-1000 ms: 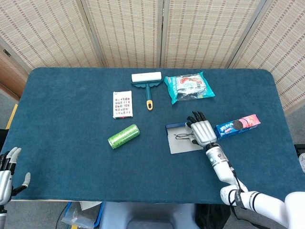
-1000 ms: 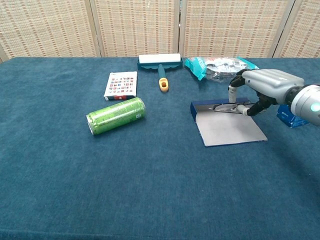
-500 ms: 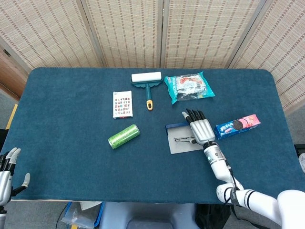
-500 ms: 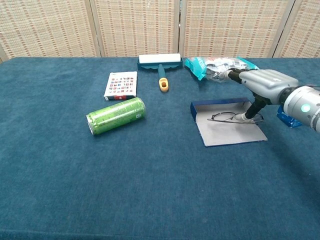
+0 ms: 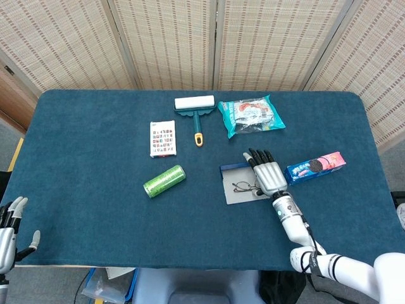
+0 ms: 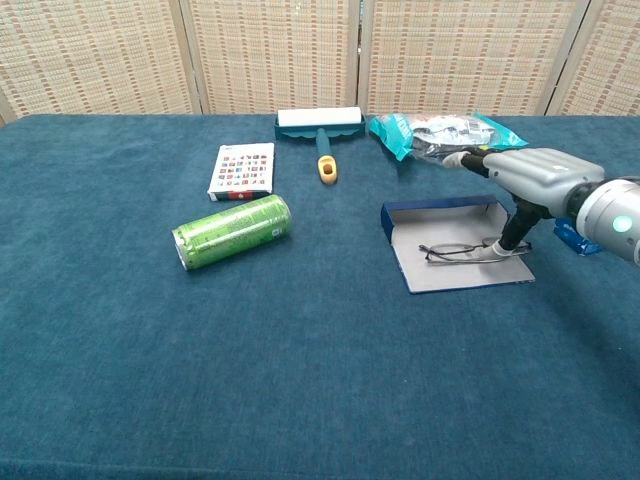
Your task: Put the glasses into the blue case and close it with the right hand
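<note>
Blue table (image 5: pixel 95 126); open case (image 6: pixel 440 215) at 4 o'clock, glasses (image 6: pixel 455 250) on its flap; right hand (image 6: pixel 525 180) open at their arm; left hand (image 5: pixel 9 231) idle at 8 o'clock, fingers apart.

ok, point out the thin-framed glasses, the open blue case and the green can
thin-framed glasses (image 6: pixel 452 251), chest view, on the frame's front.
open blue case (image 6: pixel 440 215), chest view, on its upright blue wall.
green can (image 6: pixel 232 231), chest view, mid-body.
</note>
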